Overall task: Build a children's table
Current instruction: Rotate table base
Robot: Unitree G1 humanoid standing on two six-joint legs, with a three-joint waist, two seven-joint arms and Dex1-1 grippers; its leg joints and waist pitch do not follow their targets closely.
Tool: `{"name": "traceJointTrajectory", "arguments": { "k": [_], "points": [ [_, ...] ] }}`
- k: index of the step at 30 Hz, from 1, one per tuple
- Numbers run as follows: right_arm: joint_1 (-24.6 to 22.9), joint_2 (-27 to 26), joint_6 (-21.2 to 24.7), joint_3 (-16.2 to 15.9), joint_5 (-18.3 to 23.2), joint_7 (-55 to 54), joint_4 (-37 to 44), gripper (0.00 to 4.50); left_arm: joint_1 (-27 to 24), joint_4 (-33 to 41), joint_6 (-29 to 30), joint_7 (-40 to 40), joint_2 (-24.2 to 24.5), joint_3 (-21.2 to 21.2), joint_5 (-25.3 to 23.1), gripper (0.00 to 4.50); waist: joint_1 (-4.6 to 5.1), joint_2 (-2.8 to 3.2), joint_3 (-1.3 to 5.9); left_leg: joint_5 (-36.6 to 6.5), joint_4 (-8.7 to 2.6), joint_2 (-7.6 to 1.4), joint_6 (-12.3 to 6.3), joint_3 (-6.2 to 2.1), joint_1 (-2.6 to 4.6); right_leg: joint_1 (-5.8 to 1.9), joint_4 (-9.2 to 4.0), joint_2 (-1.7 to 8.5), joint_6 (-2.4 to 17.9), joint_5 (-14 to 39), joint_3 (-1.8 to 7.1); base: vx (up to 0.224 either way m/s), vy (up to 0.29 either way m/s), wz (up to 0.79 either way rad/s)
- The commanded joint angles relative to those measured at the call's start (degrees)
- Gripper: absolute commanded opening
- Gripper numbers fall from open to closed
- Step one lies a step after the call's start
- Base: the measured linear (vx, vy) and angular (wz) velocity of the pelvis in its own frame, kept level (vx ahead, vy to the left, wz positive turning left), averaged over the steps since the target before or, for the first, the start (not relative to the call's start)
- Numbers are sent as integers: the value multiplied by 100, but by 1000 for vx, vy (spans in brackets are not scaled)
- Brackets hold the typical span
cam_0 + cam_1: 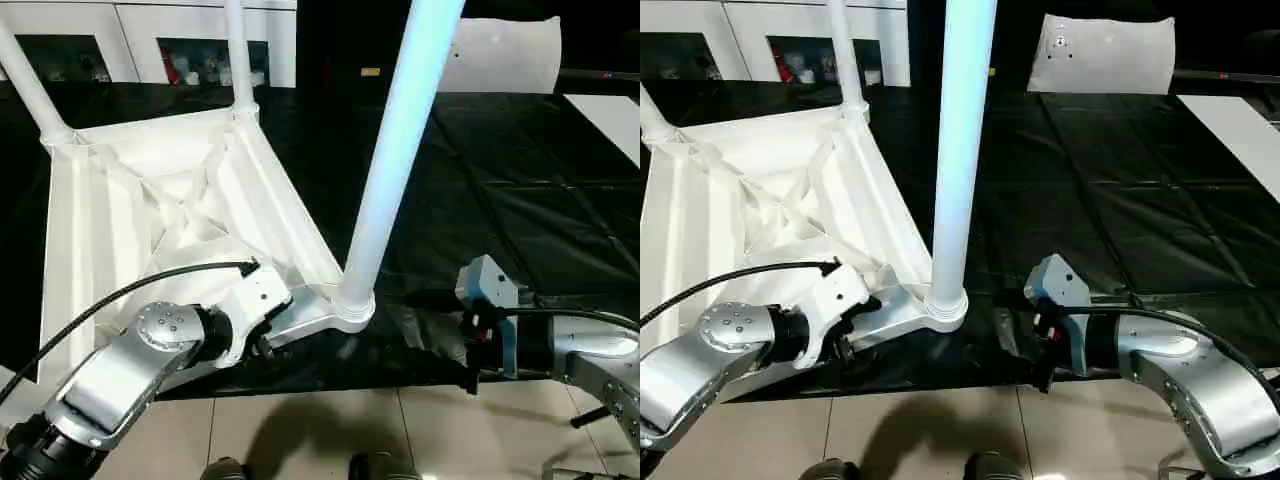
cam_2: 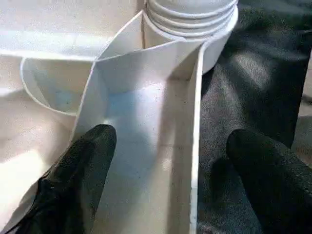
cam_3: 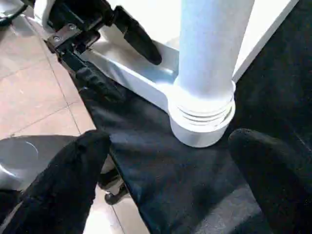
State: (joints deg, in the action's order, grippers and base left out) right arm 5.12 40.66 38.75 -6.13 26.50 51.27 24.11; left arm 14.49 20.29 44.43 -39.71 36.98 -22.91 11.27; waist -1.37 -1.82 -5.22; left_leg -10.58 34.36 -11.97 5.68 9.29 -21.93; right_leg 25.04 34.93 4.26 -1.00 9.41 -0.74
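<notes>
Left hand [image 2: 165, 161]: fingers wide apart, straddling the tabletop's edge wall near the front corner; one finger [image 2: 80, 165] inside the ribbed channel, the other [image 2: 273, 175] outside over the black sheet. Not clamped; cannot tell whether either finger touches the plastic.
Right hand [image 3: 170, 180]: fingers spread wide, holding nothing, pointed at the base of the near leg from just beside it, low over the black sheet.
Near leg [image 1: 395, 150]: upright in the front corner socket [image 1: 352, 305]. Screw rings show above the socket's rim in both wrist views, so by my reading it is not fully home.
Tabletop [image 1: 150, 215]: upside down, ribs up, on the black-covered counter [image 1: 520, 210], its front corner at the counter's near edge.
Other legs: one [image 1: 238, 55] stands at the far corner, another [image 1: 30, 90] at the far left corner. The fourth corner is behind the left arm; cannot tell.
Beyond: flat white sheet [image 1: 1105, 55] at the back of the counter; white cabinet [image 1: 150, 40] with glass doors behind.
Step in hand: seating the near leg, left hand placed to steady the tabletop, right hand lined up on the leg.
Next move, as I judge it: right hand closes round the leg's base and turns it down while the left grips the edge wall so the top cannot spin or slide off the counter.
</notes>
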Motion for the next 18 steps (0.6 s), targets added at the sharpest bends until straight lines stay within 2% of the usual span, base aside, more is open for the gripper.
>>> {"name": "traceJointTrajectory", "arguments": {
  "k": [1, 3, 7, 13, 15, 18],
  "points": [
    [-8, 15, 63, -27, 1, -29, 109, 450, 57, 181, -38, -24, 49, -107, -107, 396, -4, 53, 294, -1805, -460, -6, -49, 24, 56, -239, -526, 109, 590, 2446, 91, 0, 0, 0],
    [7, -9, 56, -63, -10, -45, 102, 450, 54, 215, -86, -18, 82, -209, -219, 396, -16, 52, 299, -1708, -462, -16, -56, 28, 49, -249, -509, 108, 645, 2250, 95, 0, 0, 0],
    [30, -13, 47, -100, -31, -54, 94, 450, 12, 303, -11, 15, -48, -126, -147, 396, -34, 59, 305, -1670, -457, -9, -34, 42, 54, -259, -488, 104, 733, 2065, 99, 0, 0, 0],
    [33, -17, 23, -114, -52, -72, 81, 450, 21, 399, 42, 34, -76, -59, -100, 396, -37, 46, 300, -1705, -453, -3, -45, 42, 50, -264, -501, 109, 697, 2220, 98, 0, 0, 0],
    [33, -44, 11, -119, -38, -92, 75, 450, -5, 466, 103, 94, -234, 136, 58, 396, -40, 49, 306, -1680, -449, -2, -36, 40, 48, -265, -506, 116, 672, 2287, 98, 0, 0, 0],
    [38, -69, 8, -140, -36, -106, 68, 450, 1, 535, 198, 92, -285, 218, 154, 396, -40, 54, 314, -1636, -448, -3, -31, 41, 46, -268, -497, 106, 729, 2150, 94, 0, 0, 0]
  ]
}}
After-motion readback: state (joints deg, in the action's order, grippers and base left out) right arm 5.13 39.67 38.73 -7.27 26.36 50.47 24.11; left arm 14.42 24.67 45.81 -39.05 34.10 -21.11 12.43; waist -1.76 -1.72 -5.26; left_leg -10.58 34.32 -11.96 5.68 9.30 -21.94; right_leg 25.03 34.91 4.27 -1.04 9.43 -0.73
